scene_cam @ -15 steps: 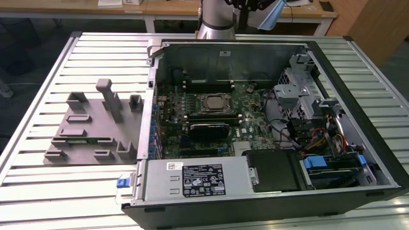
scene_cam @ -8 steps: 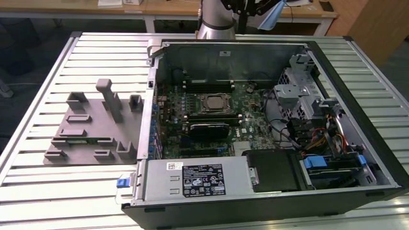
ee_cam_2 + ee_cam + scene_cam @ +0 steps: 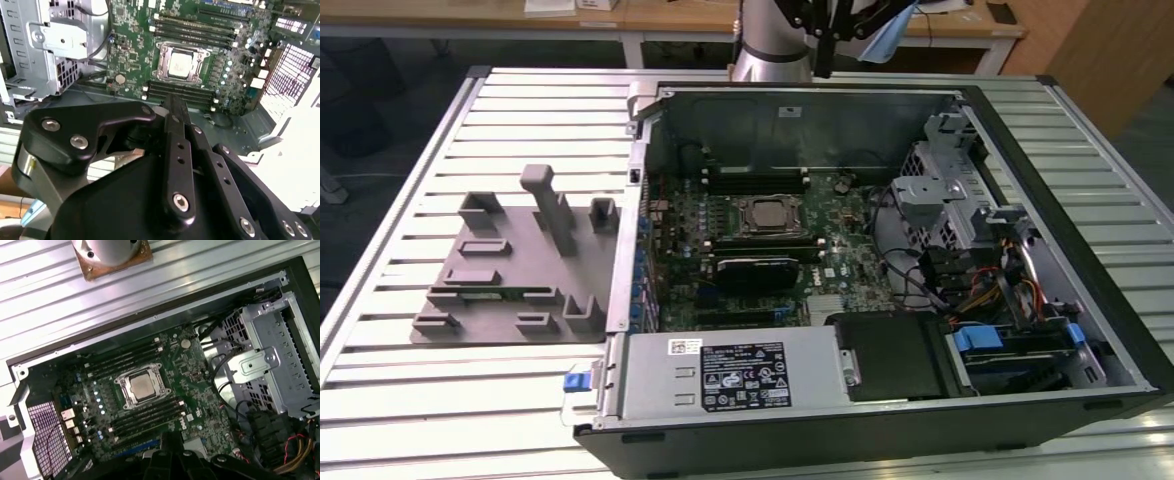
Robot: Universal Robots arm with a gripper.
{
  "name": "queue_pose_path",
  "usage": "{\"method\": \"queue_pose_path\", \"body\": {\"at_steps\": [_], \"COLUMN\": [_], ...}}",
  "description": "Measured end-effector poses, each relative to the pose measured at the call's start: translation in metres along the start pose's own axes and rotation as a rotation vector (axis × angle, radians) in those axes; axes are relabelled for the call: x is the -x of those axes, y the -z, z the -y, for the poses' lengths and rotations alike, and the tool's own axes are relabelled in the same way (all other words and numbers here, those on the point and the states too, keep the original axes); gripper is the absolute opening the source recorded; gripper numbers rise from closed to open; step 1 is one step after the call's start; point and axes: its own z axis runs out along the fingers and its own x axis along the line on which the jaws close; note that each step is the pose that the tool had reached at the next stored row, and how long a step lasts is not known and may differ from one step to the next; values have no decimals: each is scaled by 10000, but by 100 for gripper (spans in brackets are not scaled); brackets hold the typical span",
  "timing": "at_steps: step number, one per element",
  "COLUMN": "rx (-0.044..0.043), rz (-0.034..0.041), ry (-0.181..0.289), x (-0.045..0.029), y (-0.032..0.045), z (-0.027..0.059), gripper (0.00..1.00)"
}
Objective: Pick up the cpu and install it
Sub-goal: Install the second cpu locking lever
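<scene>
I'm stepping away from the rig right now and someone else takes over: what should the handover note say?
Gripper: raised above the open computer case, holding nothing; fingers look closed together.
The cpu sits in the motherboard socket, silvery top showing; also seen in the exterior view and second wrist view.
Grey holder tray lies on the table at the exterior view's left.
Done: cpu appears placed.
Left: I cannot tell whether the socket latch is locked.
</scene>
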Motion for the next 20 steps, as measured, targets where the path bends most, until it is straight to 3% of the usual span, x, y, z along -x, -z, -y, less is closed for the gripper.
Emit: {"method": "queue_pose_path", "body": {"at_steps": [20], "rx": [0], "rz": [0], "ry": [-1], "x": [-8], "y": [-240], "z": [16], "gripper": [11]}}
